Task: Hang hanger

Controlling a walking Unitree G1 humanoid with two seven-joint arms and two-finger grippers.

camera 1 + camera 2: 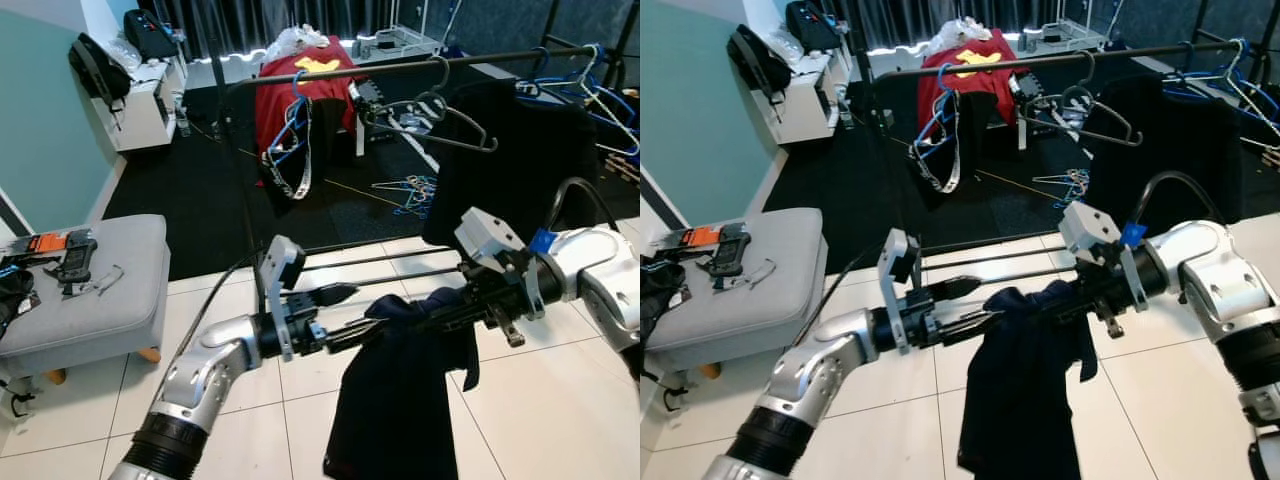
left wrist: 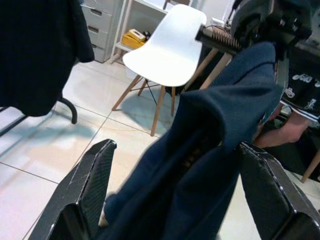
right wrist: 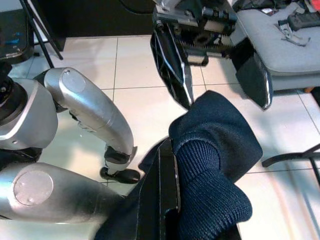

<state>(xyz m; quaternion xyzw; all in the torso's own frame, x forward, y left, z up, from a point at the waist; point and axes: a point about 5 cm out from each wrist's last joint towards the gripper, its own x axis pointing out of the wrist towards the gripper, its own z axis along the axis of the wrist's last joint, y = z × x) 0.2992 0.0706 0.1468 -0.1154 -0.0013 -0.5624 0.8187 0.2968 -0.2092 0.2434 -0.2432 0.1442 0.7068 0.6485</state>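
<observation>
Floor: we see white glossy floor tiles (image 1: 520, 400) meeting a black carpet (image 1: 200, 190).
Rail: a black metal clothes rail (image 1: 400, 68) carries a dark wire hanger (image 1: 440, 125).
Garment: dark navy knitted garment (image 1: 400, 400) hangs between both claws.
Left claw (image 1: 345, 315): fingers spread around the fabric.
Right claw (image 1: 415, 318): clenched on the garment.
Side: grey cushioned ottoman (image 1: 100, 290).

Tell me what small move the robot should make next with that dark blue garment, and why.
Probably grip its top with the left gripper too. The right gripper is shut on the navy garment, which hangs low over the tiles; the left gripper is open around its top, and the rail stands higher, farther ahead.
</observation>
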